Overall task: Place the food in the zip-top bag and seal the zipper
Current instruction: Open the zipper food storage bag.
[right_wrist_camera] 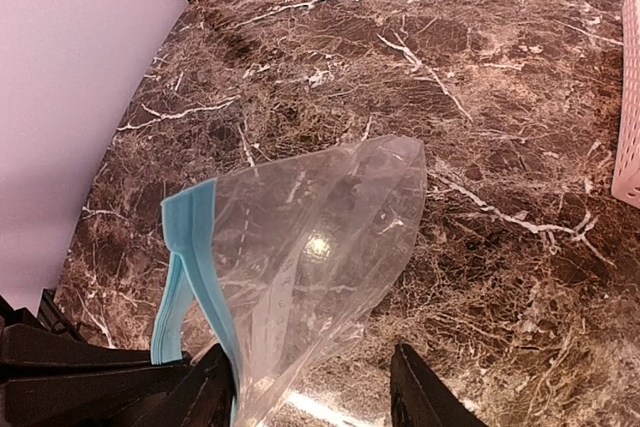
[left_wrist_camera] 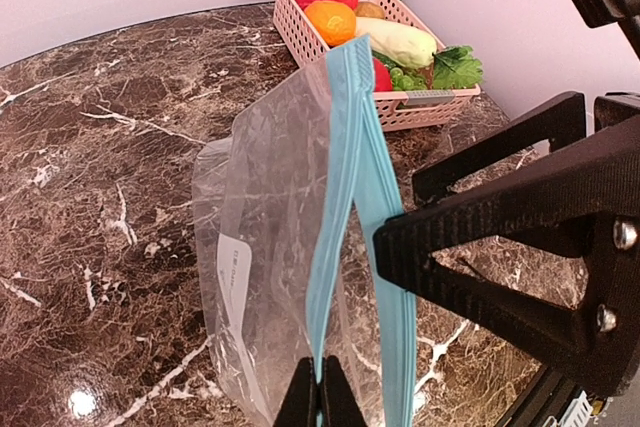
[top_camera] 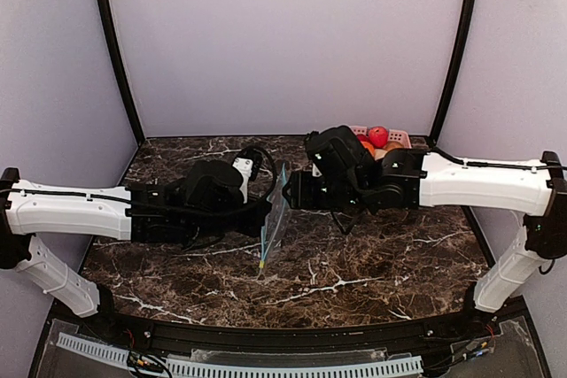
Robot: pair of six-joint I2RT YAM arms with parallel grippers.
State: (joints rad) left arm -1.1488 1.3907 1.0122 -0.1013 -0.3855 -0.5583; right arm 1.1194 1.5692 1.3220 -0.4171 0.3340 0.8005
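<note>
Dark marble desk (top_camera: 372, 263) under the bag (top_camera: 275, 214); left gripper (left_wrist_camera: 320, 397) pinches its zipper (left_wrist_camera: 340, 197); right gripper (right_wrist_camera: 312, 379), half-wide, straddles it; catching both lips could keep it closed.

Zip-top bag (left_wrist_camera: 265, 247): clear and crinkly, hanging upright above the bench (left_wrist_camera: 100, 147), white label patch showing.
Zipper (left_wrist_camera: 338, 197): teal strip, its two halves parted.
Food (left_wrist_camera: 420, 55): pale gourd (left_wrist_camera: 390, 39), leafy green (left_wrist_camera: 456, 65) and grapes (left_wrist_camera: 405, 78), lying in the pink basket (left_wrist_camera: 425, 107).
</note>
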